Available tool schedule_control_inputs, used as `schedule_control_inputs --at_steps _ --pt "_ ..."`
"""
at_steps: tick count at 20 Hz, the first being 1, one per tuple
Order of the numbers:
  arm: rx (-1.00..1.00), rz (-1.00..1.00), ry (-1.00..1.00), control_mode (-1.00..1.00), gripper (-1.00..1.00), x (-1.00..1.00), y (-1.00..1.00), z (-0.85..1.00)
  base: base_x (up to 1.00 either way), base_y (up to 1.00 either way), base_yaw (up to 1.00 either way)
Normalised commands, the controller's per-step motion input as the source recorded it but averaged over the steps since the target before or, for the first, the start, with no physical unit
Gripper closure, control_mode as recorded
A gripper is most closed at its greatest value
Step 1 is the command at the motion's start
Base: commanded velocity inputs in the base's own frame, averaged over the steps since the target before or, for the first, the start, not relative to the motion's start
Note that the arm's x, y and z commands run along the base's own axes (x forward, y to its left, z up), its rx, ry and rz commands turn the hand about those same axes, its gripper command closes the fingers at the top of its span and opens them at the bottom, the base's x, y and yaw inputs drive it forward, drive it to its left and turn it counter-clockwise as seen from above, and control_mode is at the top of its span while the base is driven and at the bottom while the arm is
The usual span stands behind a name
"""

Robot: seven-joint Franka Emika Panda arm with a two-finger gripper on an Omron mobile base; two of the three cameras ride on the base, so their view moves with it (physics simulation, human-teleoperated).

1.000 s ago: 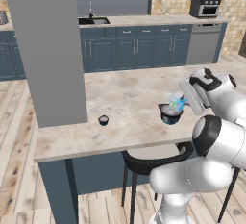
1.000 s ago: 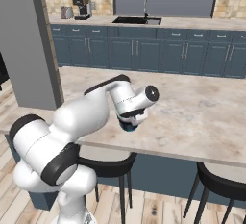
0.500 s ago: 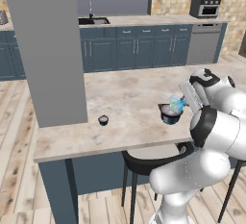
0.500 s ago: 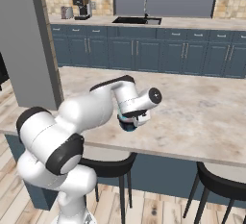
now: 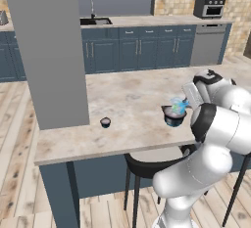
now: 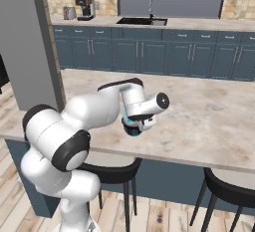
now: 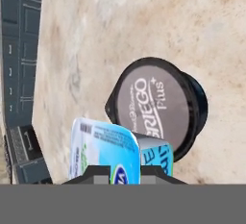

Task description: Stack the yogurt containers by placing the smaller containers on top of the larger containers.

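The large dark bowl-shaped cup (image 5: pixel 173 118) stands near the island counter's front edge, and its pale printed lid (image 7: pixel 153 104) faces the hand camera. My gripper (image 5: pixel 185 102) is shut on the light-blue boxy container (image 5: pixel 178 105), which is tilted just above the cup. Seen from the hand, the blue container (image 7: pixel 109 152) overlaps the near edge of the lid; whether they touch I cannot tell. My gripper (image 7: pixel 123 174) sits at the bottom of that view. The tiny dark cup (image 5: pixel 105 122) stands alone to the left. My hand hides most of the large cup (image 6: pixel 132 130) from the right.
A tall grey pillar (image 5: pixel 49 51) rises from the counter's left end beside the tiny cup. Dark stools (image 5: pixel 147 166) stand under the front edge. Blue cabinets with a sink (image 5: pixel 95 21) line the back wall.
The blue container has sunk slightly towards the large cup, and my elbow has swung a little. The tiny cup has not moved.
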Motion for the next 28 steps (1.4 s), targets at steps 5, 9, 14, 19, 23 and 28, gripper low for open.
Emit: schedule_control_inputs --at_steps 5,9,14,19,23,28 --pt "0.05 0.00 0.00 -1.00 1.00 0.09 -0.02 -0.07 0.00 0.00 0.00" --pt "0.04 0.00 0.00 -1.00 1.00 0.04 -0.01 -0.07 0.00 0.00 0.00" --pt "0.03 0.00 0.00 -1.00 1.00 0.03 -0.06 -0.07 0.00 0.00 0.00" --pt "0.00 0.00 -0.01 -1.00 1.00 0.01 -0.10 -0.06 0.00 0.00 0.00" --pt "0.00 0.00 -0.02 -1.00 1.00 0.04 -0.11 -0.05 0.00 0.00 0.00" --pt "0.00 0.00 -0.06 -1.00 1.00 0.02 -0.05 -0.02 0.00 0.00 0.00"
